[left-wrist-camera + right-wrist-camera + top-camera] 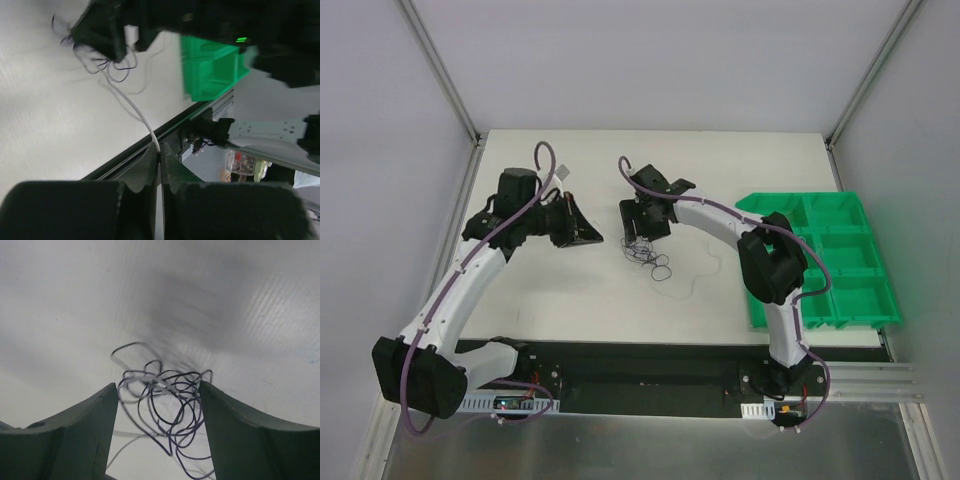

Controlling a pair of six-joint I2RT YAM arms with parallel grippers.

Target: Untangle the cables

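Note:
The cables form a small loopy knot [648, 258] of dark and whitish wires in the middle of the white table [570, 300]. My right gripper [640, 238] is open just above the knot. In the right wrist view its jaws [157, 387] stand either side of the knot [170, 390] without closing on it. My left gripper [590, 236] is to the left of the knot. In the left wrist view it [160, 151] is shut on a whitish cable [131, 105] that runs from its fingertips to the knot [107, 67] under the right gripper.
A green compartment bin [820, 260] stands at the table's right edge and shows in the left wrist view [210, 65]. A loose thin strand [695, 282] trails right of the knot. The table's dark front rail [640, 352] runs along the near edge.

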